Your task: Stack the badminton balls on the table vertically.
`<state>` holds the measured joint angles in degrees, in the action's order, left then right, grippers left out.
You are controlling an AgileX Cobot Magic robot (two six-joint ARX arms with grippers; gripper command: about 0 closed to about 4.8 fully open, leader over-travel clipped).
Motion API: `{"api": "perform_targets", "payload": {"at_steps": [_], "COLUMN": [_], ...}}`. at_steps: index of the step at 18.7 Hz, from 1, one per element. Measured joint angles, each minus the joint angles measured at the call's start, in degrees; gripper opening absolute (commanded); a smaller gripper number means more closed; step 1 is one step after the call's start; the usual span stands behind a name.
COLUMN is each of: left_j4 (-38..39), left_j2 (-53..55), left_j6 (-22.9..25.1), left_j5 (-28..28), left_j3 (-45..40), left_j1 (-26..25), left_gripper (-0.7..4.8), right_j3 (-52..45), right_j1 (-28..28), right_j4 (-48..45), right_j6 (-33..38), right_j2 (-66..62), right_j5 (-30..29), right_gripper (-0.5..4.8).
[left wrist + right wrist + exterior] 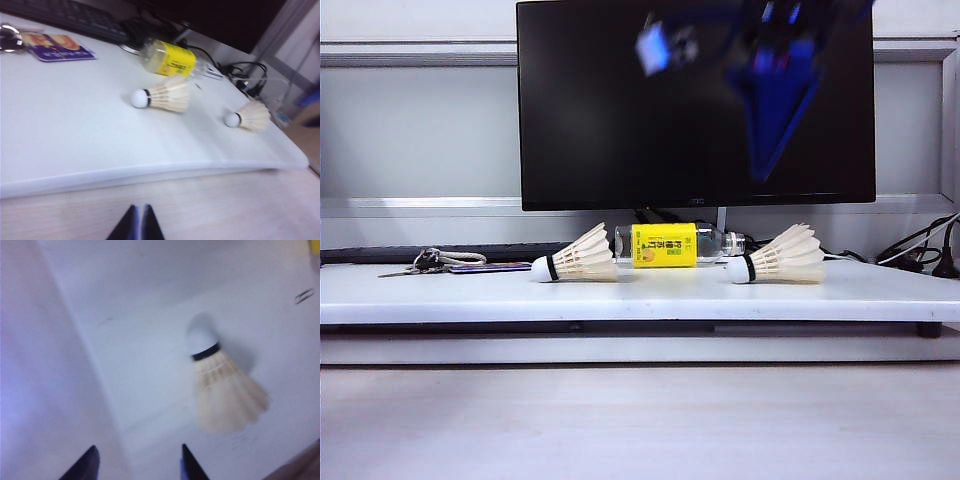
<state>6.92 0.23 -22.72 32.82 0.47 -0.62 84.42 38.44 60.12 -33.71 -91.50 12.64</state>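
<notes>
A: Two shuttlecocks lie on their sides on the white table (440,285) in the outside view: the left shuttlecock (575,262) at centre-left and the right shuttlecock (780,262) at centre-right, well apart, corks to the left. A yellow-labelled bottle (675,245) lies between and behind them. At the top right is a blue blur against the monitor (600,110), likely an arm.

B: And the left wrist view?

A: The left gripper (138,222) sits at the bottom centre, jaws pressed together, empty, off the front edge of the table. Both shuttlecocks are mid-frame, beyond it.

B: The right wrist view?

A: The right gripper (137,460) stands partly open at the bottom, holding nothing. One shuttlecock (220,385) lies right of centre, cork toward the top.

B: How would it handle?

A: I judge it very light, and the feather skirt soft and easily crushed. The cork and black band look firm, so I would pinch gently there.
</notes>
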Motion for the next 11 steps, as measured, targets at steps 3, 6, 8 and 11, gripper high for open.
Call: {"api": "perform_targets", "payload": {"at_steps": [3,6,8,11], "left_j4": [-0.02,-0.02,0.0,-0.02], "left_j2": [0.0,0.02,0.02,0.02], "left_j6": [0.2,1.6,2.34,2.8], "left_j5": [1.9,2.6,2.75,3.34], "left_j3": [0.0,0.0,0.0,0.0], "left_j1": [0.0,0.0,0.0,0.0], "left_gripper": [0.26,0.26,0.26,0.26], "right_j3": [-0.13,-0.11,0.63,2.47], "right_j1": [0.57,0.11,0.2,-0.57], "right_j4": [-4.02,-9.99,-11.37,-10.34], "right_j6": [-6.54,-11.61,-13.94,-13.94], "right_j2": [-3.45,-3.58,-3.78,-6.64], "right_j5": [6.95,7.76,4.74,-0.33], "right_gripper": [2.77,2.79,2.79,2.79]}}
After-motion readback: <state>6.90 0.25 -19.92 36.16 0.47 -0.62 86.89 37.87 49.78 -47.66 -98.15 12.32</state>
